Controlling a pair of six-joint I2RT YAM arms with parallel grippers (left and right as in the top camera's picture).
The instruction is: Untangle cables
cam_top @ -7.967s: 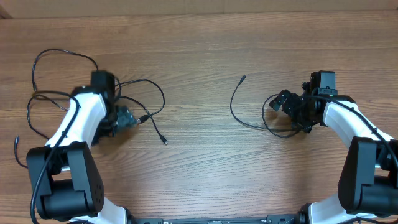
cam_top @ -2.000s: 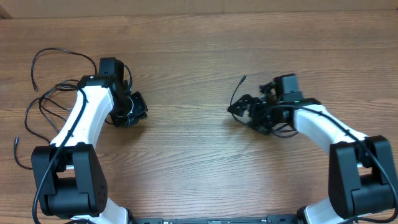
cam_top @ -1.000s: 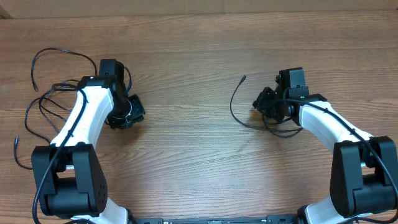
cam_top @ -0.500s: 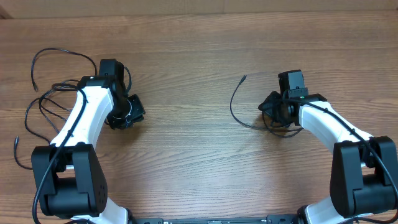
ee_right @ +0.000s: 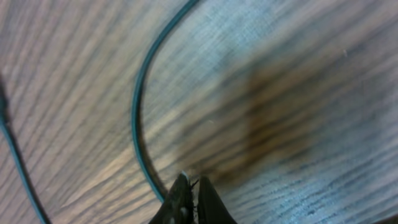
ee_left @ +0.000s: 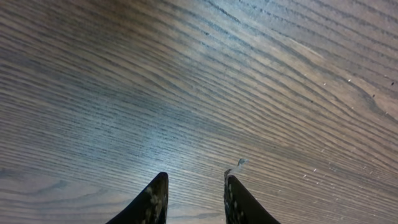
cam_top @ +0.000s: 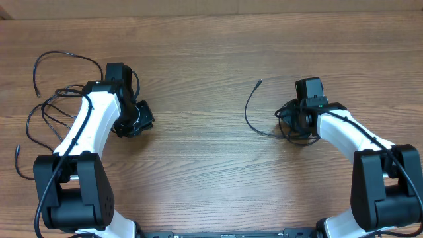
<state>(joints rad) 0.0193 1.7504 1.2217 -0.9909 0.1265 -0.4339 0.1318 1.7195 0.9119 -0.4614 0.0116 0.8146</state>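
The brown wood-grain table (cam_top: pixel 211 53) is showing a matt, finely ridged surface. The thin black rubbery cables (cam_top: pixel 246 114) are looking smooth, and the arms' white plastic shells (cam_top: pixel 86 125) are gleaming softly.

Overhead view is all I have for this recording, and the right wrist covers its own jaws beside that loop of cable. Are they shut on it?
Observer: In the right wrist view, the right gripper has its jaws shut, and a cable curves down past their left side, so it doesn't look pinched there.
Operator: And the left arm, is anything caught in its jaws?
Observer: No. In the left wrist view, the left gripper has its jaws apart, with only bare table between and ahead of them. No cable shows in that view.
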